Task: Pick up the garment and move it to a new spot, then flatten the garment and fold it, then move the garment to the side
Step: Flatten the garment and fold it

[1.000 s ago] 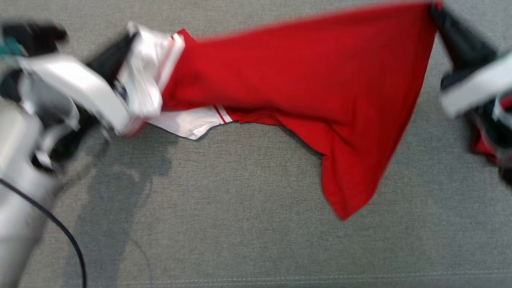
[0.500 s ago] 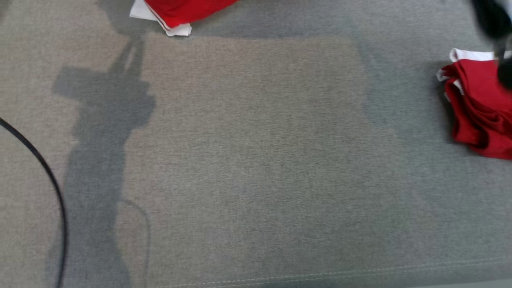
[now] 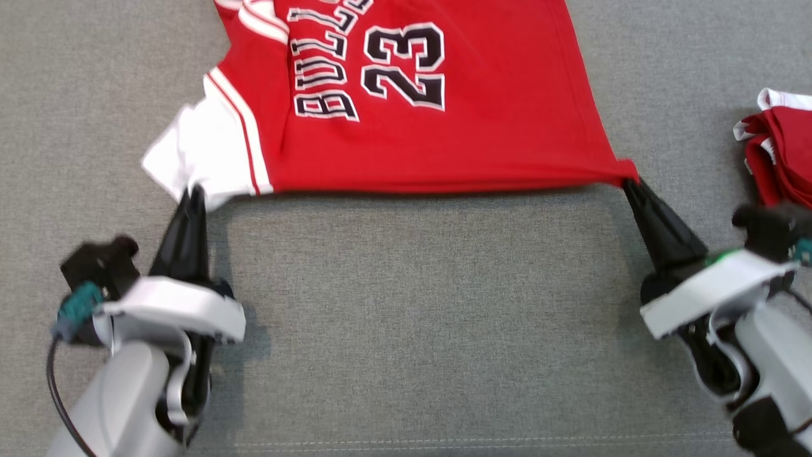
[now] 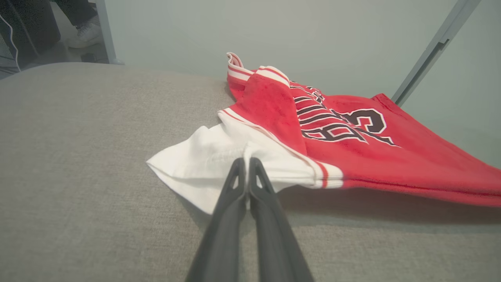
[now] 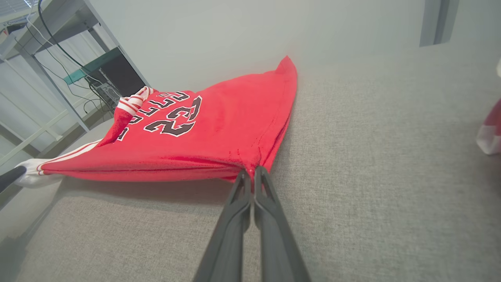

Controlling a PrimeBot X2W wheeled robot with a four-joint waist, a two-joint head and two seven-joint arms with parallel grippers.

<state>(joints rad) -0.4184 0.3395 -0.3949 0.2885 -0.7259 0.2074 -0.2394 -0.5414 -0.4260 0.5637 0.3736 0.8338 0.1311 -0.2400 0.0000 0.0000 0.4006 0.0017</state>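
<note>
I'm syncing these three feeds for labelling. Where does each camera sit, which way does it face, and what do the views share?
Head view: on the head, looking forward and down at the jersey on the grey surface; left pincer, right pincer and pale forearms show.
Left wrist view: on the left wrist, looking along its fingers, shut on the white sleeve.
Right wrist view: on the right wrist, looking along its fingers, shut on the red corner.
Shared: all three show the jersey's 23.

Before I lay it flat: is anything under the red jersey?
Under the near hem of the jersey, held raised between the left gripper and right gripper, grey upholstery shows in shadow. Farther back the jersey lies on the upholstery and covers whatever is beneath.
</note>
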